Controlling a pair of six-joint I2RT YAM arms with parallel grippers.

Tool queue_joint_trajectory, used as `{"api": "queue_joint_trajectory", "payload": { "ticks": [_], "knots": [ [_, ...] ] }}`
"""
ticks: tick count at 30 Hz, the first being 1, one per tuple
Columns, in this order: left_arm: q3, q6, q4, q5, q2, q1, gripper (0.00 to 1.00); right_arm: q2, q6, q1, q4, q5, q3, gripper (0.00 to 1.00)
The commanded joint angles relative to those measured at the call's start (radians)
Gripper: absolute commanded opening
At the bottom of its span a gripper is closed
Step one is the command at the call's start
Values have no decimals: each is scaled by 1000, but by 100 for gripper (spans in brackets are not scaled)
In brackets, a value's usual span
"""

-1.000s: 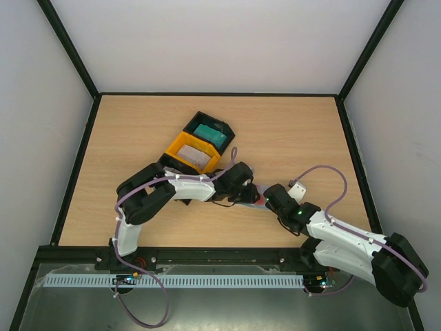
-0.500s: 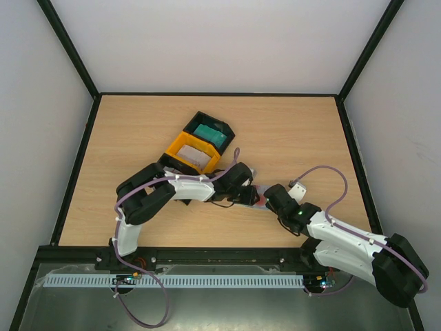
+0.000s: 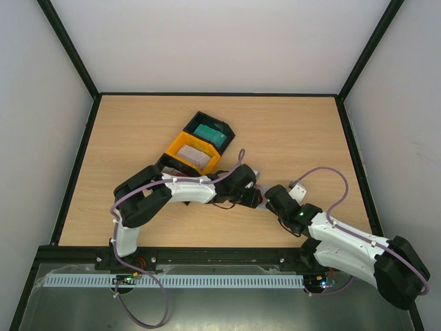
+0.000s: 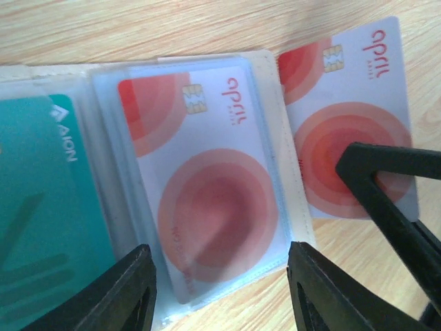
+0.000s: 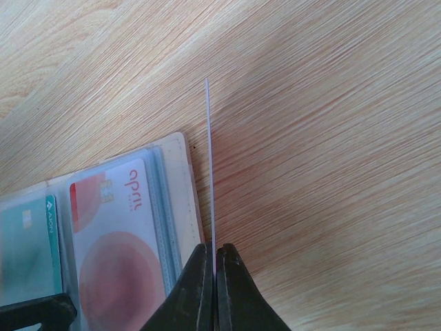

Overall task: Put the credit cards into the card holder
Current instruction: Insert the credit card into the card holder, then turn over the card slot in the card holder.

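— Rightward a shade, the left arm [image 3: 186, 187] has crept toward the right arm [image 3: 344, 238] in the top view; little else differs. Where is the card?
— With the right gripper [image 5: 212, 254], whose jaws are shut on one short end of a red-and-white card [image 4: 351, 117].
— And the holder?
— It lies open on the table [image 5: 331, 138]. The holder [image 4: 288, 172] is just beside that card, on the left arm's side, and their long axes are parallel. Whether the card overlaps the beige edge is hard to tell.
— Anything filed?
— A red card [image 4: 207, 200] sits in a clear sleeve, a teal card [image 4: 41, 207] beside it.
— The other end?
— The left gripper [image 4: 222, 279] has its fingers apart, straddling that sleeve's near end and clamping nothing. Contact with the holder cannot be told. The held card probably must go sideways over the edge.
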Motion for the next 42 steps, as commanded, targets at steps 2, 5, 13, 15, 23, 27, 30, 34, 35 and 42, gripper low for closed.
{"api": "queue_joint_trajectory", "payload": {
  "ticks": [2, 5, 13, 15, 23, 27, 30, 34, 35, 42],
  "knots": [
    [37, -30, -103, -93, -6, 5, 56, -5, 14, 6, -34, 14, 1, 2],
    [27, -46, -103, -102, -32, 8, 55, 5, 4, 5, -46, 19, 15, 2],
    [24, -65, -93, -114, -49, 31, 31, -11, -22, 6, -164, 100, 86, 2],
    [25, -67, -90, -106, -40, 36, 26, -19, -26, 6, -173, 108, 92, 2],
    [27, -69, -84, -81, 7, 49, 16, -46, -66, 6, -106, 37, 77, 2],
    [30, -60, -76, -44, 32, 52, 11, -87, -86, 6, -49, -9, 48, 2],
    [29, -61, -69, -32, 43, 52, 10, -113, -90, 5, -11, -38, 18, 2],
    [30, -68, -89, -43, 59, 62, 7, -148, -89, 6, 33, -71, -24, 2],
    [30, -73, -98, -51, 63, 62, 6, -156, -89, 6, 40, -77, -34, 2],
    [2, -100, -130, -66, 67, 86, 3, -182, -87, 6, 63, -105, -75, 2]
  ]
}}
